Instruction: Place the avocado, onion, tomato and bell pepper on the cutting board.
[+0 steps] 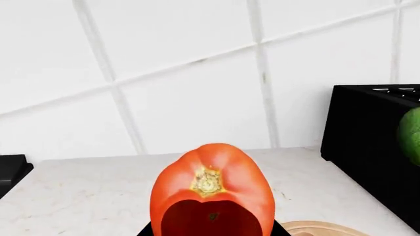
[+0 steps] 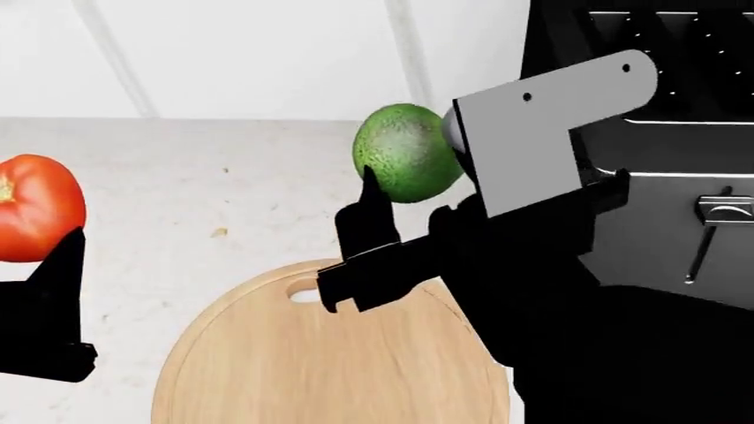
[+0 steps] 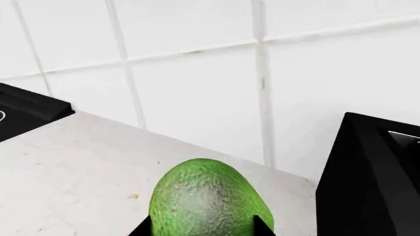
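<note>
Left gripper point(image 2: 53, 300) clamps tomato point(image 2: 35, 208) at 9 o'clock | right gripper point(image 2: 407, 225) pinches avocado point(image 2: 407, 152) above cutting board point(image 2: 306, 371) | risk: round fruit rolls onto worktop point(image 2: 212, 185) if I let go high.

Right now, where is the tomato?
The tomato is held up in the left gripper, at the head view's left edge, above the countertop, left of the cutting board.

tomato point(image 1: 211, 194): glossy smooth skin | avocado point(image 3: 206, 200): pebbled matt skin | cutting board point(image 2: 295, 371): light wood | wall point(image 1: 196, 73): glossy tile
</note>
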